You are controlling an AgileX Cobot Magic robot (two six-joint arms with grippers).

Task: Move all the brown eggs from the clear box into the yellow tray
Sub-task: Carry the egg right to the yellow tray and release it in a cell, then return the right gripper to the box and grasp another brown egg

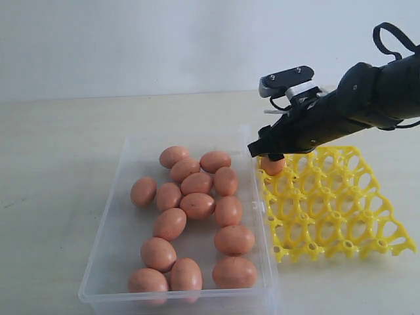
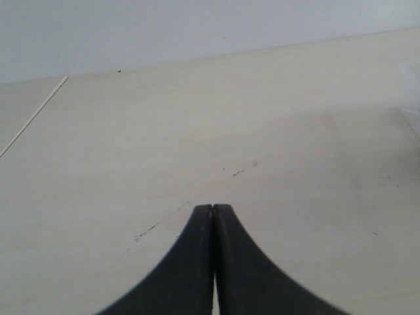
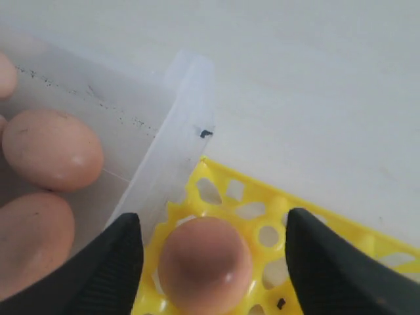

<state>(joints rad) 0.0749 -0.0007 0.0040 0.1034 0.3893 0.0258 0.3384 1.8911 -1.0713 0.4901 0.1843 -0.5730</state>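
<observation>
Several brown eggs (image 1: 197, 205) lie loose in the clear box (image 1: 108, 243) at the front left. To its right lies the yellow tray (image 1: 341, 210). One brown egg (image 1: 272, 165) (image 3: 205, 264) sits in the tray's far corner cup, next to the box. My right gripper (image 1: 268, 152) (image 3: 213, 226) hovers over that egg with its fingers (image 3: 115, 262) spread wide on either side, a gap showing between each pad and the shell. My left gripper (image 2: 213, 209) is shut with nothing in it, over bare tabletop, and is out of the exterior view.
The box's rim (image 3: 172, 157) runs close beside the tray's corner (image 3: 210, 172). The other cups of the tray hold nothing. Pale tabletop (image 1: 59, 151) surrounds both containers.
</observation>
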